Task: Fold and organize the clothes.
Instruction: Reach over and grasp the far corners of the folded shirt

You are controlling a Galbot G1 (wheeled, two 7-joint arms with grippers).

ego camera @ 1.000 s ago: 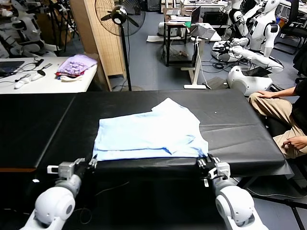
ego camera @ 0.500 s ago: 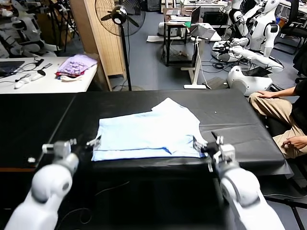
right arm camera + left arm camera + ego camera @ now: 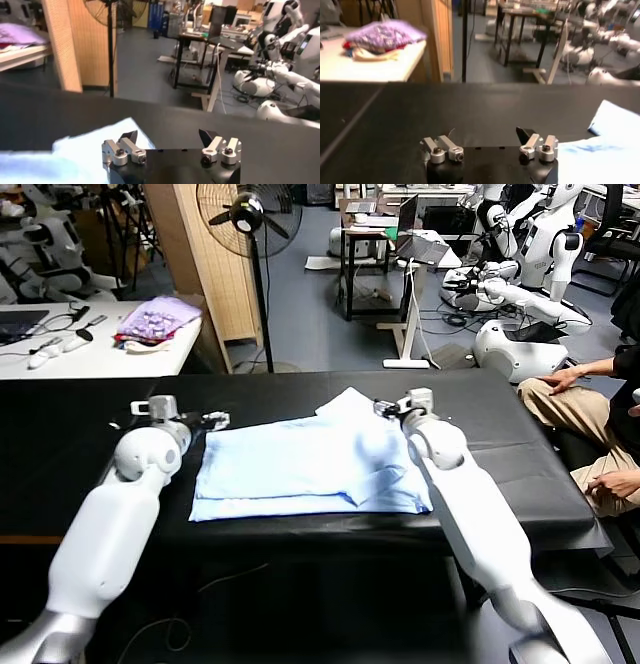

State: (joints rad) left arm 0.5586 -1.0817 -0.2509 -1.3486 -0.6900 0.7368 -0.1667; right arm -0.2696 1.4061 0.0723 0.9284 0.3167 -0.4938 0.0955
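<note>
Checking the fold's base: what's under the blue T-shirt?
The pale blue T-shirt lies flat on the black table. Whatever sits beneath its folded layers is covered.

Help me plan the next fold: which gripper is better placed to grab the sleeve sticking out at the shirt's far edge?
Probably the right gripper: it hovers open beside that sleeve of the T-shirt. The left gripper, also open, sits at the opposite far corner.

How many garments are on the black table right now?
1: a blue T-shirt, partly folded, mid-table between the open left gripper and open right gripper. A purple cloth pile lies on the white table behind.
</note>
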